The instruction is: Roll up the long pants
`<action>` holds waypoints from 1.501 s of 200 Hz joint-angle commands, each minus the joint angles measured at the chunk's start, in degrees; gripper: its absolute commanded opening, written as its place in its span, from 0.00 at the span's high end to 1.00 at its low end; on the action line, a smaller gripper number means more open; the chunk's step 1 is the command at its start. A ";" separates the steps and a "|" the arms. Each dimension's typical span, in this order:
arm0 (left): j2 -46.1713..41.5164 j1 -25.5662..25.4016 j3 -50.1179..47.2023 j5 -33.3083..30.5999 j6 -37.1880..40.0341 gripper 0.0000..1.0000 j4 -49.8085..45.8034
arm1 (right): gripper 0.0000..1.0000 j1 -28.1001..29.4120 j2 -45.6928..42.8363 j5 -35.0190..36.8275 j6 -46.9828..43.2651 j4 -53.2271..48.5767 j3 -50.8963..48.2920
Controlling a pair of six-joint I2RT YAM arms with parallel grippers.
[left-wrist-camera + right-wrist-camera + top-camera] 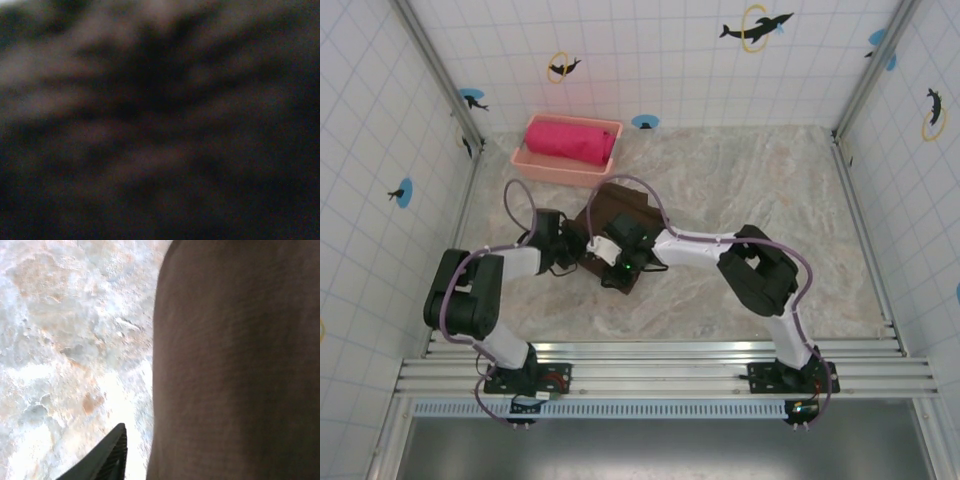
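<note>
The long pants (620, 208) lie as a dark brown bundle in the middle of the table, just in front of the pink basket. Both grippers meet at the bundle's near edge. My left gripper (578, 254) presses in from the left, and blurred dark folds of the pants (160, 100) hide its fingers in the left wrist view. My right gripper (616, 256) comes in from the right. One of its fingers (112, 455) stands clear of the pants (235, 365), with bare table between them. The fabric hides its other finger.
A pink basket (535, 165) holding a bright pink rolled cloth (570, 140) stands at the back left, close behind the pants. Tiled walls close in the table (770, 190) on three sides. The arms' bases sit on a rail along the near edge.
</note>
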 commanded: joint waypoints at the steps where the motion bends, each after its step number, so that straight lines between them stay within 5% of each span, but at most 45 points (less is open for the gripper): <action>1: 7.18 -0.10 0.69 -5.39 3.93 1.00 -33.36 | 0.40 -1.09 -0.05 12.75 0.49 -21.10 -6.28; 17: 9.78 -0.43 4.80 -5.76 4.09 1.00 -39.36 | 0.27 -0.85 -5.34 15.31 1.58 -21.11 -6.64; 46: 14.76 -3.18 15.56 -10.10 4.60 1.00 -54.67 | 0.21 -0.80 -12.91 19.94 3.22 -21.59 -5.98; 122: 24.72 -10.91 35.93 -17.97 -2.46 1.00 -81.92 | 0.18 2.70 -16.61 31.62 7.63 -19.56 -1.81; 200: 26.62 -14.82 37.99 -18.44 -10.58 1.00 -83.92 | 0.11 17.37 -13.05 47.83 10.09 -22.37 8.19; 300: 24.80 -15.09 32.61 -17.26 -16.23 1.00 -76.10 | 0.10 30.96 -6.66 49.92 14.00 -22.78 9.89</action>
